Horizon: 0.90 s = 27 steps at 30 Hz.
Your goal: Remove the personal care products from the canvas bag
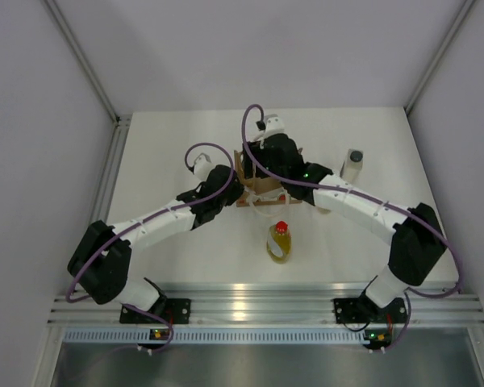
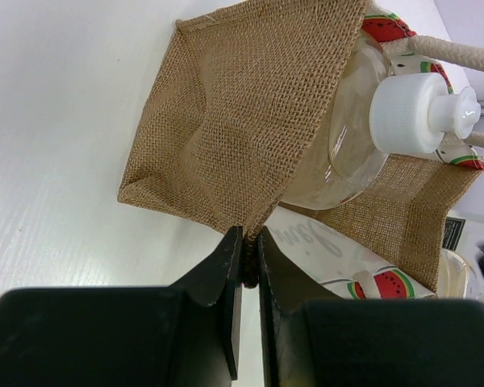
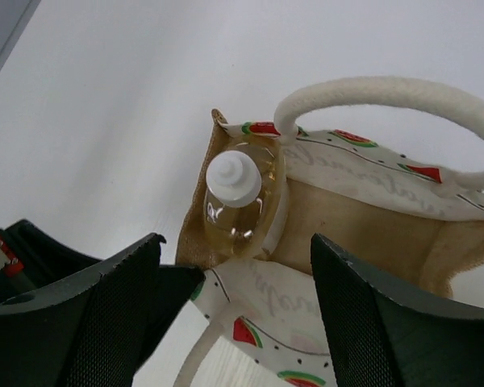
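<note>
The canvas bag [image 2: 226, 137] stands upright on the table, brown burlap with a white watermelon-print panel and cream rope handles [image 3: 387, 89]. My left gripper [image 2: 251, 258] is shut on the bag's near corner seam. An amber bottle with a white cap [image 3: 234, 201] stands inside the bag against one wall, and its cap [image 2: 411, 113] also shows in the left wrist view. My right gripper [image 3: 238, 258] hangs open above the bag's mouth with nothing between its fingers. On the table outside the bag lie a yellow bottle with a red cap [image 1: 280, 242] and a pale bottle with a dark cap [image 1: 352, 165].
Both wrists crowd over the bag [image 1: 258, 193] at the table's middle and hide most of it from above. Grey walls close in the table on the left, right and far sides. An aluminium rail [image 1: 258, 302] runs along the near edge.
</note>
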Each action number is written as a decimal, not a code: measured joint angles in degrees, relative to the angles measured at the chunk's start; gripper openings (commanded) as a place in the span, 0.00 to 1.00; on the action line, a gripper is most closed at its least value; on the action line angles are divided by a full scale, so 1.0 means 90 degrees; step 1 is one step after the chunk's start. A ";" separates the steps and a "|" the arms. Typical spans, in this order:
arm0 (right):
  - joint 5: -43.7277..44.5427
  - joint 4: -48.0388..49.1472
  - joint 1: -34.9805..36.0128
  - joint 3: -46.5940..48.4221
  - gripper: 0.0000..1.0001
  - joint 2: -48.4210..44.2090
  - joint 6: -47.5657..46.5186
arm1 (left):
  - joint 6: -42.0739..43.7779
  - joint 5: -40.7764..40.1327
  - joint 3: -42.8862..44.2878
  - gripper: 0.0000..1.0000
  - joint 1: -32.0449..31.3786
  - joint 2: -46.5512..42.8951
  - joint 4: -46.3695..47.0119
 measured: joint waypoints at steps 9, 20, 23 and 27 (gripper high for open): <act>0.0483 -0.0100 0.0090 0.1098 0.72 0.1302 0.0061 | -0.0005 -0.0022 -0.0087 0.00 0.0002 -0.0107 -0.0002; 0.0770 -0.0243 0.0112 0.1435 0.65 0.2079 0.0129 | -0.0051 -0.0012 -0.0255 0.00 0.0051 -0.0289 -0.0002; 0.0799 -0.0243 0.0119 0.1435 0.65 0.2079 0.0131 | -0.0053 -0.0012 -0.0257 0.00 0.0053 -0.0289 -0.0002; 0.0799 -0.0243 0.0119 0.1435 0.65 0.2079 0.0131 | -0.0053 0.0002 -0.0257 0.00 0.0056 -0.0289 -0.0002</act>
